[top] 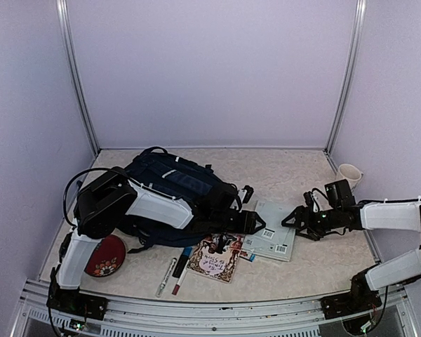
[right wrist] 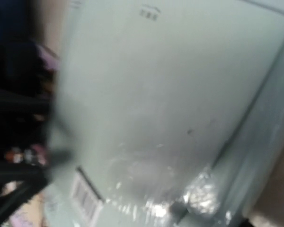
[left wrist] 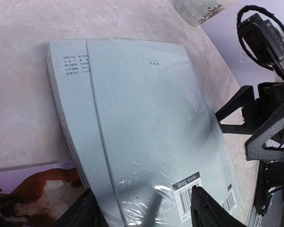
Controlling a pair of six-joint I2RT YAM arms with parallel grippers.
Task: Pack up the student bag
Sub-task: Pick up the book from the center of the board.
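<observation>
The left pincer (left wrist: 142,208), fingers apart, is straddling the booklets (left wrist: 146,132); the right pincer (top: 292,221), likewise apart, is hovering opposite. Clamp one edge squarely.

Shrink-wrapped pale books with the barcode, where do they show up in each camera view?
Top external: the shrink-wrapped books lie right of centre, towards the front.
Left wrist: they fill the middle of the picture.
Right wrist: blurred, they cover most of the frame.
Shared landmark: the barcode label.
</observation>
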